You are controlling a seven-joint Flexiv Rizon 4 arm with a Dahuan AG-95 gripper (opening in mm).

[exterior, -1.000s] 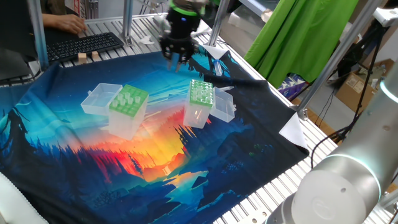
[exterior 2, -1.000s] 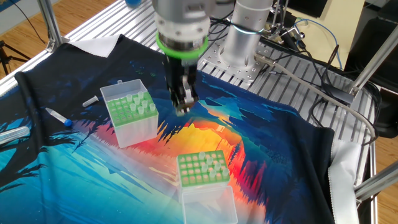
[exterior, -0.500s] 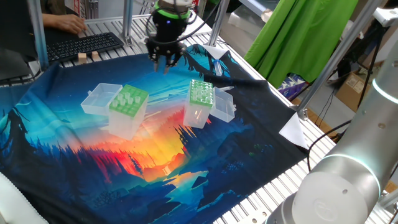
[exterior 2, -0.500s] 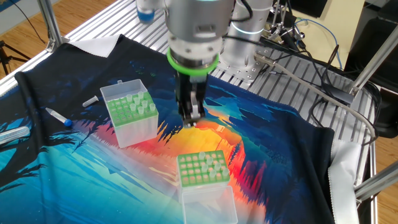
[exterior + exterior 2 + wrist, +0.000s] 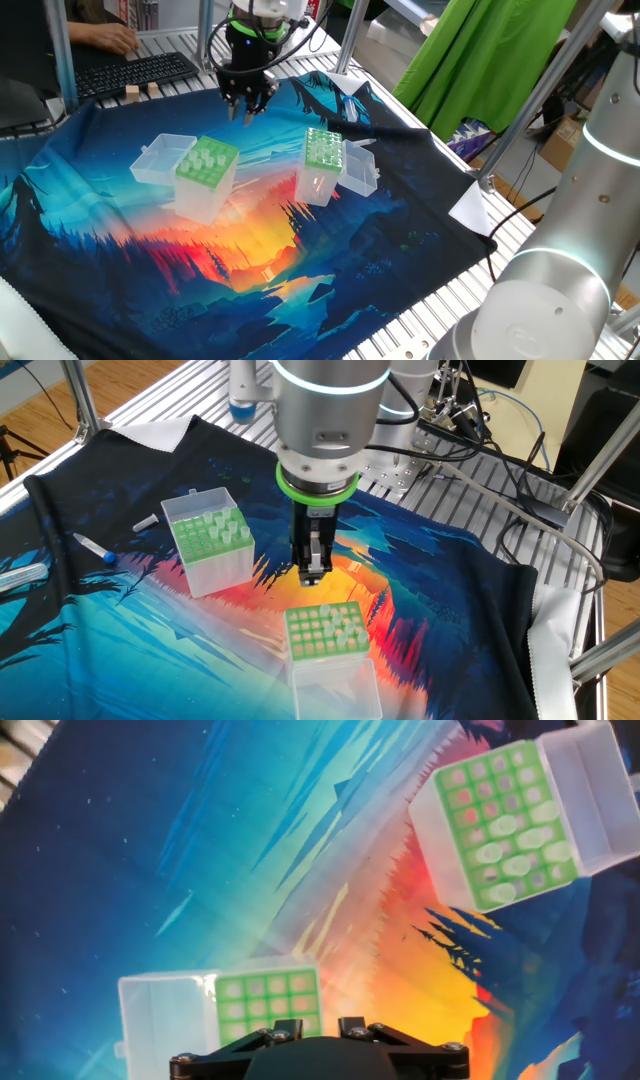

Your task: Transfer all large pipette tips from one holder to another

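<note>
The holder with the light-green, wide-holed top (image 5: 206,160) (image 5: 323,631) stands with its clear lid folded out flat. A few large pipette tips (image 5: 347,626) sit in its holes. The narrower, finely holed holder (image 5: 323,148) (image 5: 208,538) (image 5: 497,820) carries several whitish tips (image 5: 510,848). My gripper (image 5: 247,112) (image 5: 312,568) (image 5: 318,1025) hangs in the air high above the cloth, touching neither box. Its fingers stand slightly apart, and I see nothing between them.
A printed cloth (image 5: 250,260) covers the slatted metal table. Small capped tubes (image 5: 96,547) lie on the cloth beyond the narrower holder. A keyboard (image 5: 135,70) and someone's hand lie at one table end. Upright frame posts (image 5: 62,50) and cables (image 5: 480,470) border the table.
The gripper has travelled a short way across the cloth and slightly down. Its opening looks slightly wider and both boxes stayed still.
</note>
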